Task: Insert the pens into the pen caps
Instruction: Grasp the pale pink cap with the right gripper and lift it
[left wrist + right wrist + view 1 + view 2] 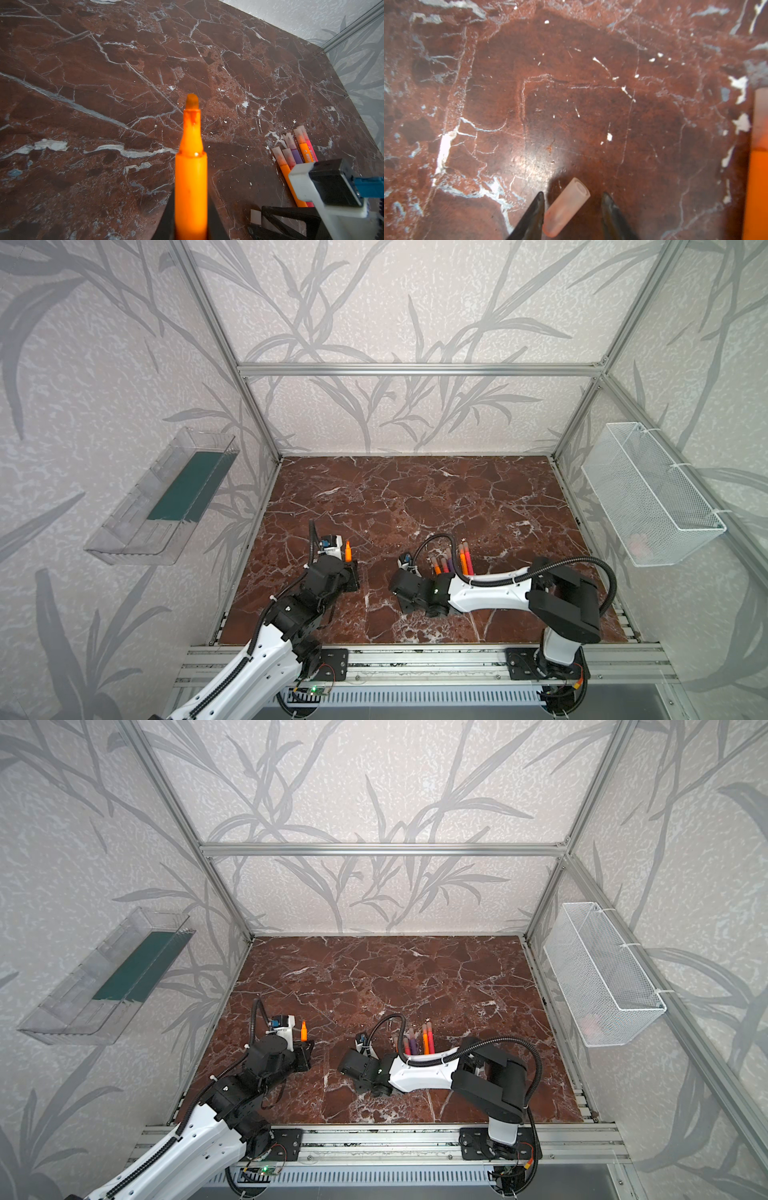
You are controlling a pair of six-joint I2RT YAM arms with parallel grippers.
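Observation:
My left gripper (191, 204) is shut on an uncapped orange pen (191, 176), whose tip points up and away from me; both top views show the pen (348, 551) (304, 1031) at the left. A translucent pink pen cap (566, 207) lies on the marble between the fingers of my right gripper (573, 200), which is open. The cap rests against one finger, with a gap to the other. In both top views the right fingertips and the cap are hidden under the wrist. Several capped pens (453, 560) (419, 1040) (295, 151) lie side by side behind the right arm.
The red-brown marble table (415, 497) is ringed by an aluminium frame. On the left wall hangs a clear plastic bin (162, 497), and on the right wall a white wire basket (648, 493). A capped orange pen (758, 166) borders the right wrist view.

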